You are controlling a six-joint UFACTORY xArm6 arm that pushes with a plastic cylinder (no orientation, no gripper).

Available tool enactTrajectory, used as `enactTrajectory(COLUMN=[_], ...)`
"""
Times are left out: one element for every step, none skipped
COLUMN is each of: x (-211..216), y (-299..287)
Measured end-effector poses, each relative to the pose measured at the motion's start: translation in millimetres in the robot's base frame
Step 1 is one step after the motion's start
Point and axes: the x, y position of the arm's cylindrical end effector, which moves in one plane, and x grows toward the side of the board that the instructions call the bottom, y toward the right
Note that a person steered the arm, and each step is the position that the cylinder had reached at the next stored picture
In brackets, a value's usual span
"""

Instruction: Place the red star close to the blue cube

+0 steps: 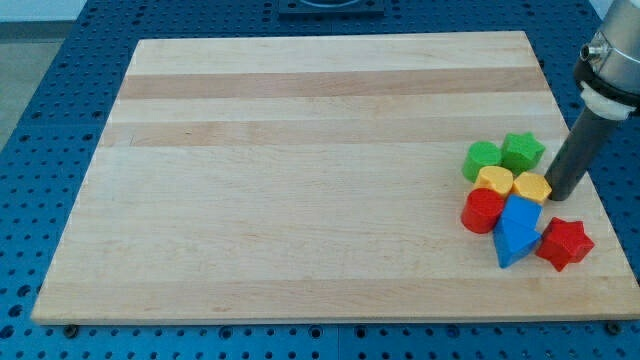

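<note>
Landmark: the blue cube (521,212), near the tabletop's (300,180) right edge in the view, inside a tight cluster of blocks.
Red star (564,243): just beside the blue cube, toward the view's lower right; it appears to touch the blue wedge-shaped block (513,244) that sits directly below the cube. Whether star and cube themselves touch cannot be told.
My tip (556,195): on the tabletop just right of the cube, beside the yellow hexagonal block (532,187), above the red star and apart from it.
Pincer: none fitted; the arm ends in a plain dark rod, so there is no spread or pressed state to report.
Other blocks: a second yellow block (494,180) up and left of the cube; a red cylinder (483,210) touching the cube's left side; a green rounded block (483,159) and a green star (523,151) above the yellow pair.
Reason for placement: the star lies on the open outer side of the cluster, where a rod can reach it without disturbing the rest; the tip stands clear of it, so nothing presses on it now.
Task status, judged: the star looks already close to the cube; little or no pushing seems left.
Risk, judged: a leftward push from the tip's present spot would strike the yellow hexagonal block first and could shift the cube.
</note>
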Motion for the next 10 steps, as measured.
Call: enactTrajectory(x=[28, 39, 77, 77, 85, 93, 98, 109, 112, 106], y=[58, 64, 63, 48, 21, 19, 19, 8, -5, -17])
